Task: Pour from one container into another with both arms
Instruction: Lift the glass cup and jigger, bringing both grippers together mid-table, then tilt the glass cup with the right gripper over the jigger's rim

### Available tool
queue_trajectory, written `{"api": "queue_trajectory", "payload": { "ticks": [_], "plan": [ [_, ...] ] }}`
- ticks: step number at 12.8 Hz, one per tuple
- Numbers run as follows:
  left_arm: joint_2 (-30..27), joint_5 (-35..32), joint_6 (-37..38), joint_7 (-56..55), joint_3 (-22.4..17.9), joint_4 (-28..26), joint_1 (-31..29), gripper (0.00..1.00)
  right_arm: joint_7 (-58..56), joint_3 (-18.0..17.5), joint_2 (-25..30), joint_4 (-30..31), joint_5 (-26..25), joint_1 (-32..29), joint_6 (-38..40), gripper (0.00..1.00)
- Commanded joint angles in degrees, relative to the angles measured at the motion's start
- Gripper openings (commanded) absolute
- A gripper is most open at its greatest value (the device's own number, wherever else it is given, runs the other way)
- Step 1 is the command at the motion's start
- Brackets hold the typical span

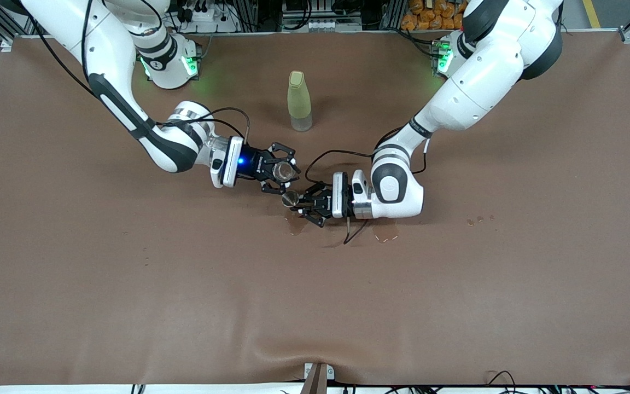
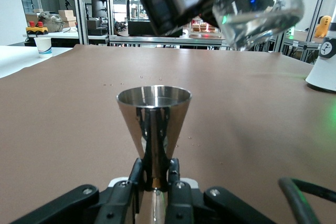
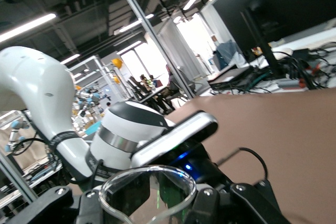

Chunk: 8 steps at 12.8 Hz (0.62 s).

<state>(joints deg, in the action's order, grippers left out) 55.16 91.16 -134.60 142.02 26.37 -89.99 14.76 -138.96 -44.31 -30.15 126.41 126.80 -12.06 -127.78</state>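
My left gripper is shut on the waist of a steel jigger, which stands upright just above the table mid-table. In the left wrist view the jigger's cone rises from between the fingers. My right gripper is shut on a clear glass cup, held tilted right beside and a little above the jigger. The left wrist view shows the cup higher than the jigger's mouth. Its rim shows low in the right wrist view. I cannot tell if liquid is in either.
A yellow-green capped bottle stands upright farther from the front camera than the grippers. Wet marks lie on the brown table cover under the grippers and under the left wrist. Small drops sit toward the left arm's end.
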Motion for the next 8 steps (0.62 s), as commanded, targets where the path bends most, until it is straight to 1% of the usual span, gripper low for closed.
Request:
{"api": "queue_trajectory", "payload": {
  "ticks": [1,3,8],
  "plan": [
    [0.5,2.2,-0.4,1.4,-0.4,1.1,0.9,0.05,1.2,-1.9,1.9,1.1,5.9,0.0,-1.4,0.00],
    [0.5,2.1,-0.4,1.4,-0.4,1.0,0.9,0.05,1.4,-2.0,1.9,1.0,6.5,0.2,-3.5,0.00],
    [0.5,2.5,-0.4,1.4,-0.4,1.0,0.9,0.05,6.5,-2.5,1.7,0.9,8.7,1.0,-3.5,0.00]
  ]
}}
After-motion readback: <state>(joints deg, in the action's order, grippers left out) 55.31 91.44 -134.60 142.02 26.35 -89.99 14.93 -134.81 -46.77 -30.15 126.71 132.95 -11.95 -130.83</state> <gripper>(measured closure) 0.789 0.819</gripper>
